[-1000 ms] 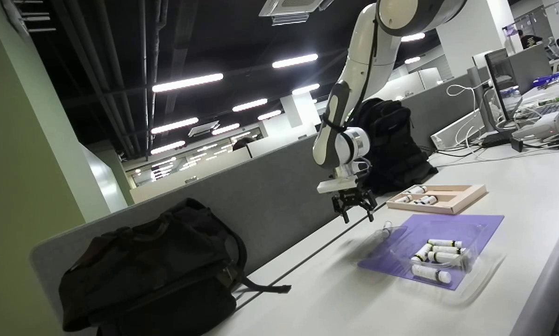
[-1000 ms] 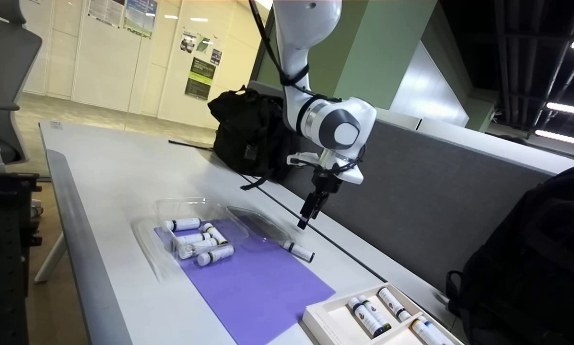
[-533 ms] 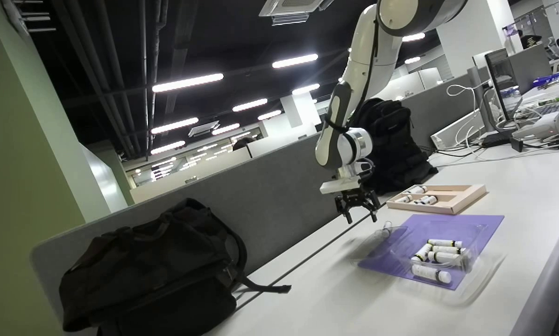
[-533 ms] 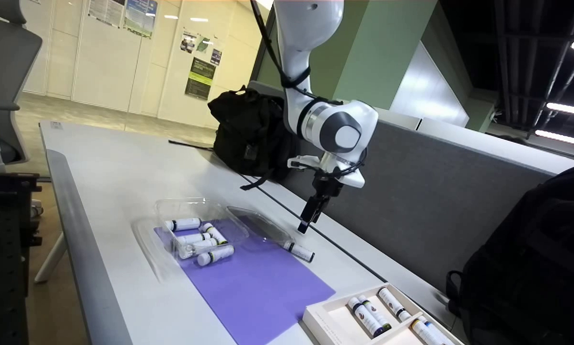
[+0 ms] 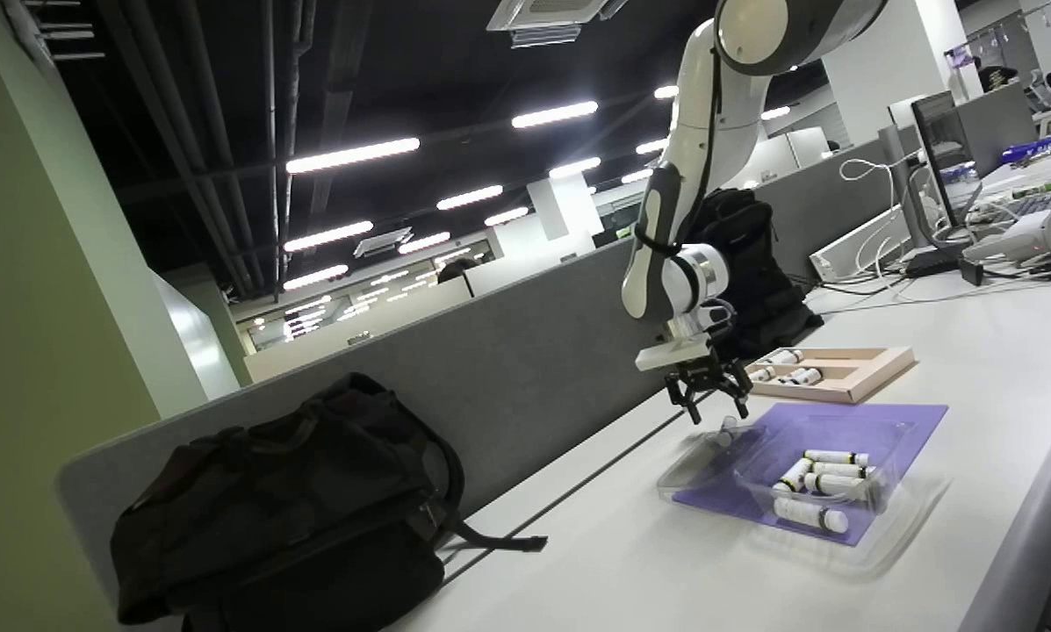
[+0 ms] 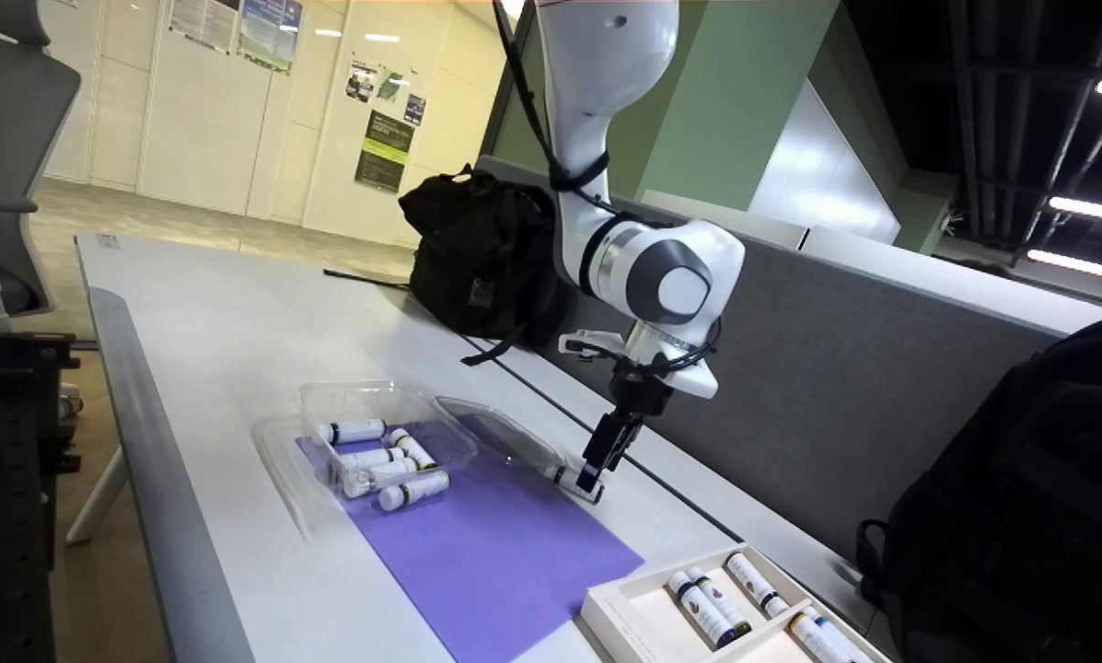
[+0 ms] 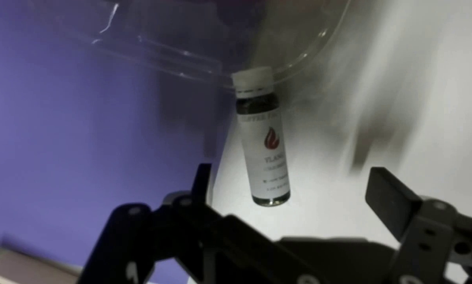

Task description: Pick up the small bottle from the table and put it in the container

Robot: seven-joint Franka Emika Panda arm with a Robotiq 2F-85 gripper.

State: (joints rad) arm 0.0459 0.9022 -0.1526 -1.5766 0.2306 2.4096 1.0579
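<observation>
A small cylindrical bottle with a white label and white cap point(image 7: 264, 154) was seen lying on its side near the centre of the wrist view, its cap towards the top of the frame, its lower part resting on the smooth white surface point(image 7: 322, 189). It was flanked by the spread jaws of the black two-fingered gripper point(image 7: 290, 173), one on either side and both apart from it in that view. Just left of the bottle, a flat purple sheet point(image 7: 62, 150) was shown; across the top, a curved transparent plastic flap point(image 7: 180, 63) was seen, its rim met by the cap, though whether over or under could not be told. In an exterior view, the bottle was partly hidden behind the jaws, below the frame's middle. Left of it, a clear plastic container point(image 6: 371, 401) was placed, partly over the sheet, with several white-labelled bottles point(image 6: 357, 431) seen in it. At the lower right, more bottles were held in a pale divided box point(image 6: 615, 633). In both exterior views, the surface was bordered by a grey divider panel point(image 6: 836, 359).
</observation>
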